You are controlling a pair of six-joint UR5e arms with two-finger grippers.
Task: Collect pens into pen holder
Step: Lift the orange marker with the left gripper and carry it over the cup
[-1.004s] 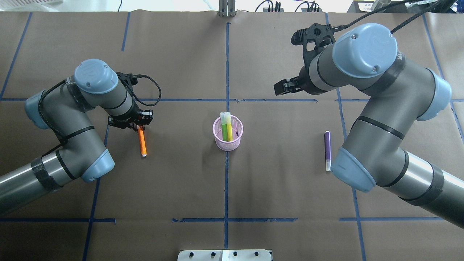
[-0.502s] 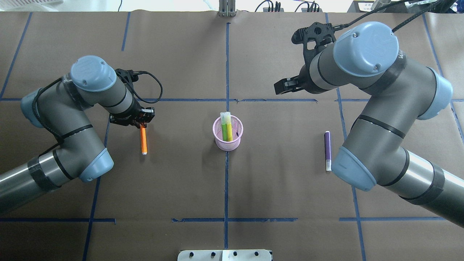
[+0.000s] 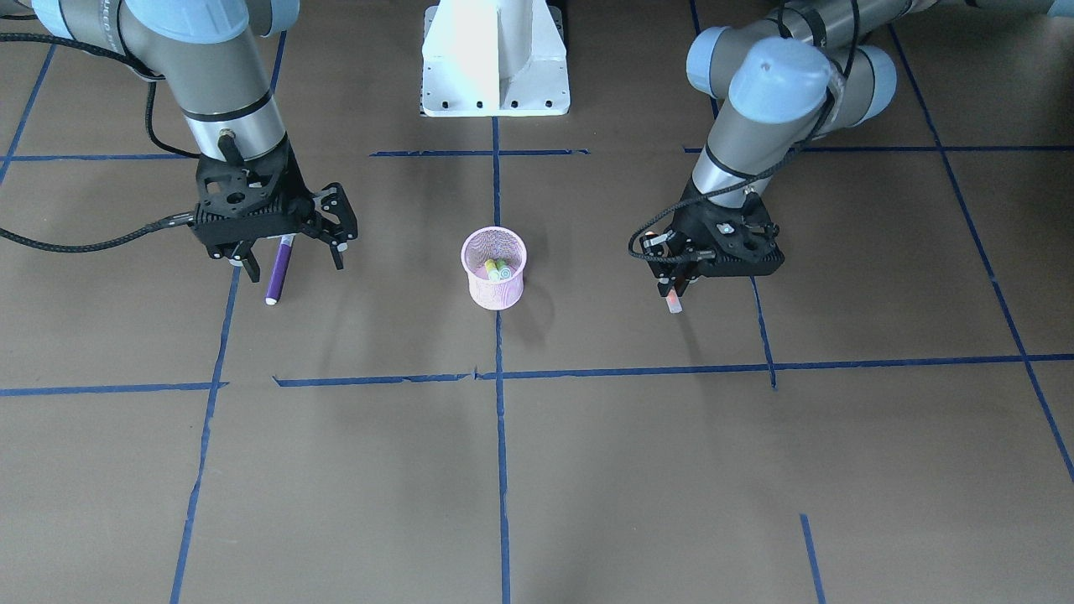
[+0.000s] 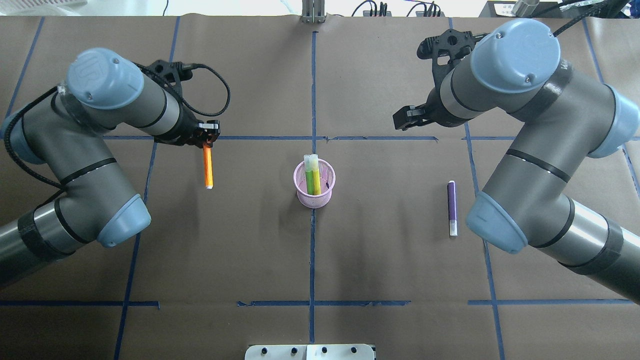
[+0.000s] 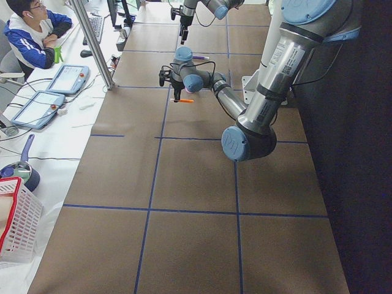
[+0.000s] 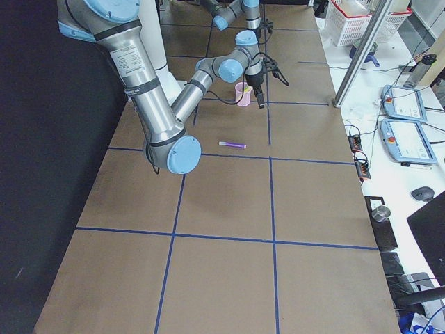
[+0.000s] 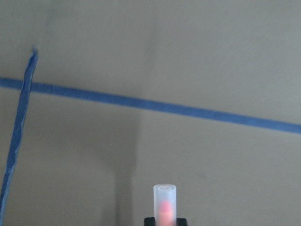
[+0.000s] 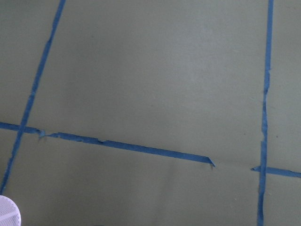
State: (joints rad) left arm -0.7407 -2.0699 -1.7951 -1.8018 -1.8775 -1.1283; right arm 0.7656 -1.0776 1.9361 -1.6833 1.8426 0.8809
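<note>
My left gripper (image 4: 207, 138) is shut on one end of the orange pen (image 4: 208, 167), which hangs above the table, left of the pen holder; its pale cap (image 7: 165, 201) points away from the fingers. The pink mesh pen holder (image 4: 314, 189) stands at the table's middle with one green and one yellow pen upright in it. The purple pen (image 4: 452, 206) lies flat on the table to the right of the holder. My right gripper (image 3: 291, 249) hovers open and empty, high over the table, apart from the purple pen (image 3: 279, 267).
Blue tape lines (image 4: 312, 90) split the brown table into squares. The robot's white base (image 3: 495, 59) is at the near edge. A person (image 5: 37, 30) sits at a side desk with tablets (image 5: 38, 108). A white basket (image 5: 18, 220) stands by the table's left end.
My left gripper has risen with the orange pen, lifting it off the table and carrying it farther away and slightly right. The right arm has shifted a little to the right.
</note>
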